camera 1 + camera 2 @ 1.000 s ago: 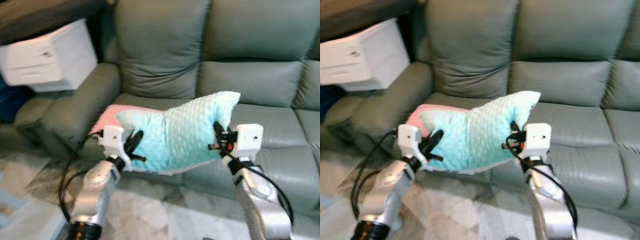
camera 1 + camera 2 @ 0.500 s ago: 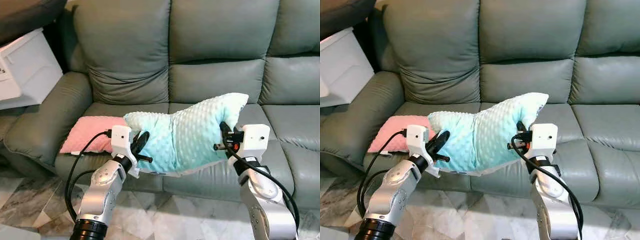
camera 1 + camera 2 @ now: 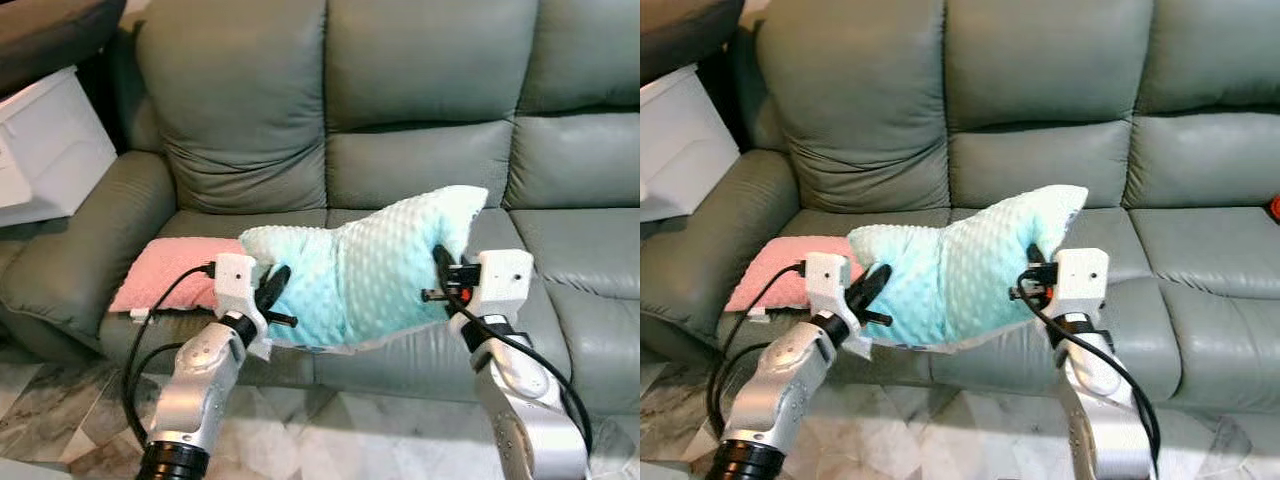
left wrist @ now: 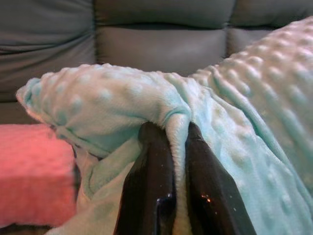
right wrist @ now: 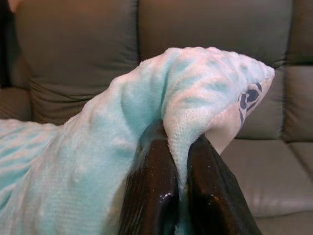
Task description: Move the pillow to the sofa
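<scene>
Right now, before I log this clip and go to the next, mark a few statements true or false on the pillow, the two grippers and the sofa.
1. Both grippers grip the blue pillow. True: the left gripper pinches one end and the right gripper the other.
2. The blue pillow lies flat on the sofa seat. False: it is held up at the seat's front edge.
3. A pink pillow lies on the sofa seat on the robot's left. True.
4. The right gripper hangs open beside the blue pillow. False: its fingers are shut on a fold of the pillow.
5. A white cabinet stands past the sofa's arm. True.
</scene>
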{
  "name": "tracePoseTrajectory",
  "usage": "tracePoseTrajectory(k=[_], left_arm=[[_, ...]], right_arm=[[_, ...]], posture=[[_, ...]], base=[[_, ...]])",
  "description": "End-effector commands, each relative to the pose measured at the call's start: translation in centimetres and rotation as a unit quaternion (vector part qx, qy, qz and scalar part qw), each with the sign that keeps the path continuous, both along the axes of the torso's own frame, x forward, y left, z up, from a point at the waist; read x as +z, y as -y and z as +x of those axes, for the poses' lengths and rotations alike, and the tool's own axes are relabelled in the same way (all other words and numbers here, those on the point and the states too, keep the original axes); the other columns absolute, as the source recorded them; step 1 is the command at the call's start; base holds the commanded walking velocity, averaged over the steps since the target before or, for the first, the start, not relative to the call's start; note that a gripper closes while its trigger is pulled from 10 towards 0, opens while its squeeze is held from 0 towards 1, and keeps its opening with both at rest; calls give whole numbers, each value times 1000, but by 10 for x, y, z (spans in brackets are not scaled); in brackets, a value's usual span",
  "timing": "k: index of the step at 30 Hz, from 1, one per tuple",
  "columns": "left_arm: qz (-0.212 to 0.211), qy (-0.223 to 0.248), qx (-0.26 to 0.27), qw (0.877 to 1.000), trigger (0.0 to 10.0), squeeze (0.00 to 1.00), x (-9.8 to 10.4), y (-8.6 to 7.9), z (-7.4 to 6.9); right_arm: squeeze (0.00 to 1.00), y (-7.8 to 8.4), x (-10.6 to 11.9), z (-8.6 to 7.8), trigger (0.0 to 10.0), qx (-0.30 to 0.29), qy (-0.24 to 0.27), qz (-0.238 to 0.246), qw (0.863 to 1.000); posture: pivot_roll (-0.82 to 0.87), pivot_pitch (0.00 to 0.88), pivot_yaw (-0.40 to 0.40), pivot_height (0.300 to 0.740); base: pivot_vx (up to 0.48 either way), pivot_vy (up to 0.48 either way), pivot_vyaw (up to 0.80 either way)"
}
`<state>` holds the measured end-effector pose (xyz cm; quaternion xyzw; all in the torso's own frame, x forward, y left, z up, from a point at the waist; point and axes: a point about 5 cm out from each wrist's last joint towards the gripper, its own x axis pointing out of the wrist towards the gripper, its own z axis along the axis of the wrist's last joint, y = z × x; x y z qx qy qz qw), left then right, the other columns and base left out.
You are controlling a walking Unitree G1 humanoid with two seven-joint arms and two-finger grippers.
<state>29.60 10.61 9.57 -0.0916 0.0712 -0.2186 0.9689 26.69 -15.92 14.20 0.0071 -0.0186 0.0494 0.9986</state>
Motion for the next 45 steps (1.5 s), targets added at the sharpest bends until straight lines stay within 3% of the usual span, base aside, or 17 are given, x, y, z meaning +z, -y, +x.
tracePoseTrajectory(k=[1,16,26,30,40,45], left_arm=[[10,1,11,1000,10000,0,1,-8,0],[13,-3,13,1000,10000,0,-1,-11,-3],[21,5,29,999,10000,0,0,-14,1],[36,33,40,998,10000,0,6,-18,8],[22,25,64,997,10000,0,8,-28,16],[7,25,48,999,10000,0,8,-27,16]], right_arm=[[0,-8,7,-1,10000,14,15,9,1000],[0,-9,6,-2,10000,15,12,11,1000],[0,-9,7,-1,10000,14,13,10,1000],[0,-8,7,-1,10000,13,14,11,1000],[0,-7,8,0,10000,13,13,8,1000],[0,-8,9,1,10000,15,16,9,1000]], posture=[[-201,92,106,740],[-193,105,107,740],[-198,103,106,740],[-198,101,102,740],[-202,99,101,740],[-203,96,103,740]], base=[[0,-360,0],[0,-344,0],[0,0,0],[0,0,0],[0,0,-608],[194,0,0]])
